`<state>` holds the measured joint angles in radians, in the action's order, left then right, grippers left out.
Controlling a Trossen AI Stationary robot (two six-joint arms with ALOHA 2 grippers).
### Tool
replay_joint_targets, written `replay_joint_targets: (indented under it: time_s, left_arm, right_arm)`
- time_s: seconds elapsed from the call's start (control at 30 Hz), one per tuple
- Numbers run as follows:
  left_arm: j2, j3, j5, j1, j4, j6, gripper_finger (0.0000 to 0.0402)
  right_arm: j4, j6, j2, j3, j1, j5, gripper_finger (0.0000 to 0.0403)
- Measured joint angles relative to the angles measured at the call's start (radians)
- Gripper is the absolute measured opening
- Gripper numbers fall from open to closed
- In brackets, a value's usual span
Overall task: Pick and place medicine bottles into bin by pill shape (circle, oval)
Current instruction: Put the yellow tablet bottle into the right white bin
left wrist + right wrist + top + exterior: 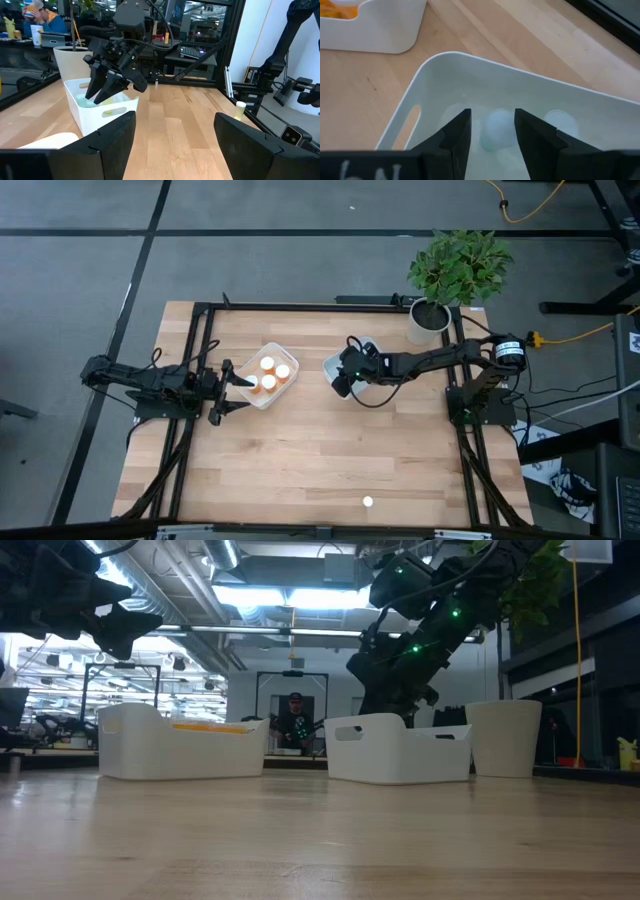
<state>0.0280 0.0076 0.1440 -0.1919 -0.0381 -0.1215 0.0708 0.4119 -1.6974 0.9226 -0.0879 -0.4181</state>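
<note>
High view: we see the right claw (343,377) reaching down into the right white bin (335,366) near the middle of the wooden bench (330,470), beside the potted plant (450,275). Right wrist view shows its fingers (457,135) parted around a pale blue medicine bottle (498,129) inside that bin, with other pale bottles (561,121) lying near it; we cannot tell whether the fingers touch the bottle. The left claw (224,390) waits spread open just beside the left white bin (285,381), which holds orange bottles (268,373) with pale caps. One small bottle (368,501) stands alone near the bench's front edge.
</note>
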Motion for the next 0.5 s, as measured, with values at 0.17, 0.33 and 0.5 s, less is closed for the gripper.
replay_joint_targets:
  time_s: [0.17,0.33,0.5]
  left_arm:
    - [0.0,0.0,0.0,0.0,0.0,-0.001,0.0263]
    - [0.0,0.0,0.0,0.0,0.0,-0.002,0.0263]
    - [0.0,0.0,0.0,0.0,0.0,-0.002,0.0263]
  right_arm:
    - [0.0,-0.003,0.0,0.0,0.0,-0.03,0.0152]
    - [0.0,-0.006,0.0,0.0,0.0,-0.034,0.0152]
    - [0.014,-0.051,0.009,0.047,-0.001,-0.036,0.0152]
